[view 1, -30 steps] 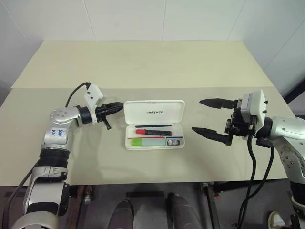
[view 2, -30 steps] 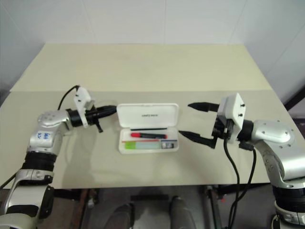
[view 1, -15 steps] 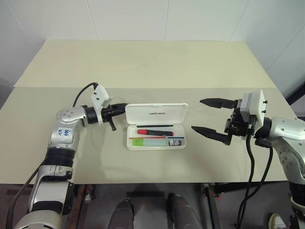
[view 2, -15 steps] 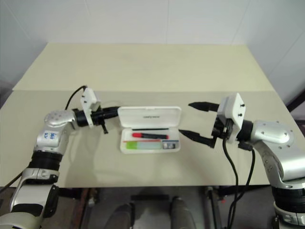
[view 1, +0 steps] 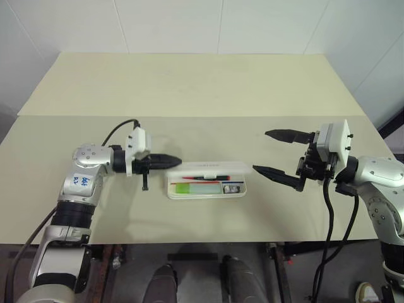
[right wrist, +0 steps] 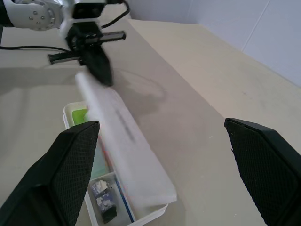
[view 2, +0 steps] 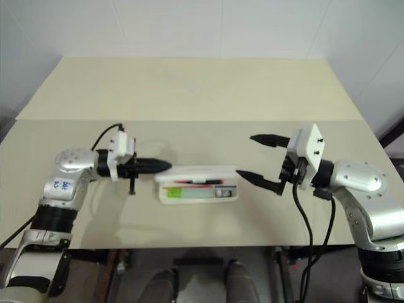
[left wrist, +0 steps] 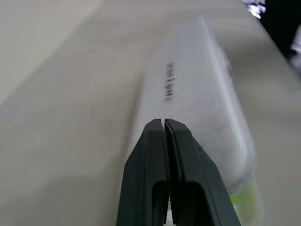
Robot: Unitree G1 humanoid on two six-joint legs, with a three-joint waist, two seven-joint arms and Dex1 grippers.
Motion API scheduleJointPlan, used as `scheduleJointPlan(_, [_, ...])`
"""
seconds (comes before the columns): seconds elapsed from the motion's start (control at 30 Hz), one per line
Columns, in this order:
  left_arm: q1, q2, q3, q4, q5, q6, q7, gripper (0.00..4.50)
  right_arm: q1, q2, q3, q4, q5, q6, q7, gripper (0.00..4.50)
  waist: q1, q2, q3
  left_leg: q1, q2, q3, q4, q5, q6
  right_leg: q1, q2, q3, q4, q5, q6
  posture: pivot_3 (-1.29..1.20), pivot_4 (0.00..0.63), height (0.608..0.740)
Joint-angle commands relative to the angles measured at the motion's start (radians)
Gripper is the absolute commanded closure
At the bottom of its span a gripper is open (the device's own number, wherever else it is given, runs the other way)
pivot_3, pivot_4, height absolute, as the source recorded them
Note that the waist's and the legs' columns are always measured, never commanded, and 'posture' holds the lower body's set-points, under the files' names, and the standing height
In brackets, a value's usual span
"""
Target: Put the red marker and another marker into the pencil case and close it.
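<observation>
Table (view 1: 189,88): pale beige top; everything listed here rests on it or hangs over it.

Pencil case (view 1: 206,182): white hard case near the middle of the table, between my two arms. The tray lies flat; the lid (right wrist: 124,136) is tipped well forward over it, part way down, with a gap left along the front edge.

Red marker (view 1: 214,178): inside the tray toward the back, lying lengthwise; only a sliver of red and black shows under the lid.

Green marker (view 1: 194,188): inside the tray along the front, lying lengthwise toward my left end of the case.

Small grey piece (view 1: 232,187): in the tray's front corner on my right.

My left gripper (view 1: 177,161): fingers pressed together, holding nothing, pointing across toward my right. The joined tips sit at the lid's back edge at its left end, seemingly touching it.

My right gripper (view 1: 263,152): fingers spread wide apart, empty, held above the table just off the case's right end, clear of it.
</observation>
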Motion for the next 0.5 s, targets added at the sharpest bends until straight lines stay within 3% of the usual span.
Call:
scheduleJointPlan(0.03, [0.01, 0.02, -0.028, -0.053, -0.007, 0.022, -0.038, 4.48, -0.002, 0.004, -0.016, -0.031, -0.002, -0.017, -0.016, 0.0, 0.0, 0.0, 0.0, 0.0, 0.0, 0.0, 0.0, 0.0, 0.0, 0.0, 0.0, 0.0, 0.0, -0.001, -0.002, 0.0, 0.15, 0.74])
scheduleJointPlan(0.5, [-0.001, 0.059, -0.109, -0.09, 0.133, 0.036, 0.06, 4.48, 0.016, 0.021, -0.014, -0.056, -0.012, -0.02, -0.051, 0.0, 0.0, 0.0, 0.0, 0.0, 0.0, 0.0, 0.001, 0.0, 0.0, 0.0, 0.0, 0.0, 0.0, -0.002, -0.004, 0.0, 0.15, 0.74])
